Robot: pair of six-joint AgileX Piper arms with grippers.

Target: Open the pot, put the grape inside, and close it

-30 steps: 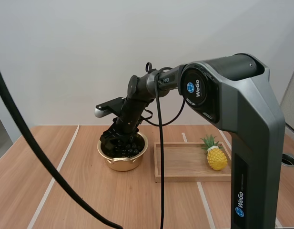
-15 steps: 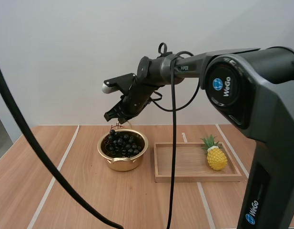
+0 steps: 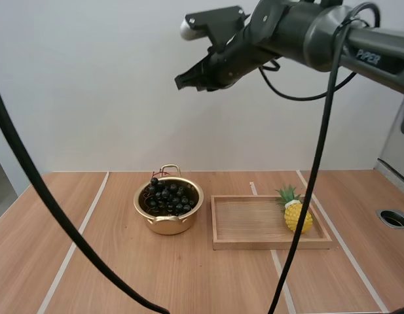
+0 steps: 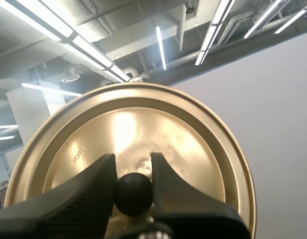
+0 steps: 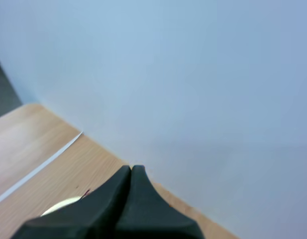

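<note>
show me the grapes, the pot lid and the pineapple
grapes [image 3: 167, 198]: high view, middle of the bunch
pot lid [image 4: 143, 124]: left wrist view, bare gold face
pineapple [image 3: 298, 219]: high view, yellow body

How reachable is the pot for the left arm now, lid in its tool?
Probably yes: the right tool, shut, hangs high above the pot, so nothing covers the grapes. The left tool pinches the lid by its knob. Its distance from the pot cannot be told.
</note>
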